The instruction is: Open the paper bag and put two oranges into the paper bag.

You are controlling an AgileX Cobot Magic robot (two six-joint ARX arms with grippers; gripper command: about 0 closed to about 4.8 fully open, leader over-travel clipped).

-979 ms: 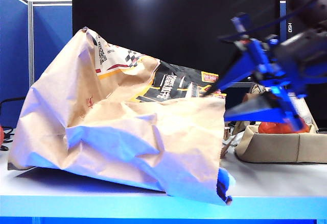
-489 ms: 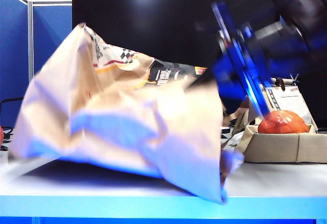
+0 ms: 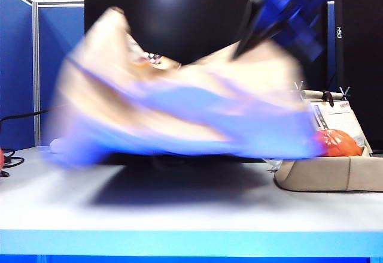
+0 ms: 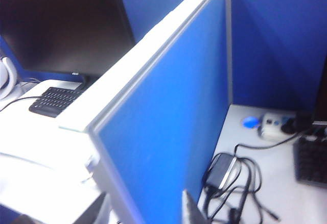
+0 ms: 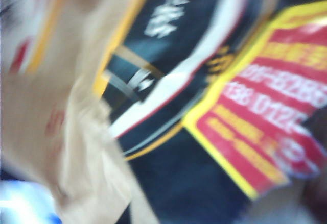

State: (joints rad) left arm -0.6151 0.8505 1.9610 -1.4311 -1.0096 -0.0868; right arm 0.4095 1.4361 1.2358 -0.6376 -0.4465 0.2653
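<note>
Bag (image 3: 179, 113) edge high in closed right tool (image 3: 242, 50); left tool open, empty; orange (image 3: 336, 142) beside.

White table (image 3: 179, 215) along the bottom of the exterior view, with a beige fabric tray (image 3: 326, 176) on its right part. A white printed card (image 3: 335, 116) stands behind the tray (print too small to read). Big black panel (image 3: 179, 17) fills the background; blue partition (image 3: 57, 65) at far left, black cable (image 3: 12, 158) at the table's left edge. Left wrist view: blue office divider (image 4: 168, 127), dark monitor (image 4: 61, 25), black keyboard (image 4: 53, 101) below it, power adapter with tangled cords (image 4: 225, 170), white power strip (image 4: 276, 124) on the desk.
</note>
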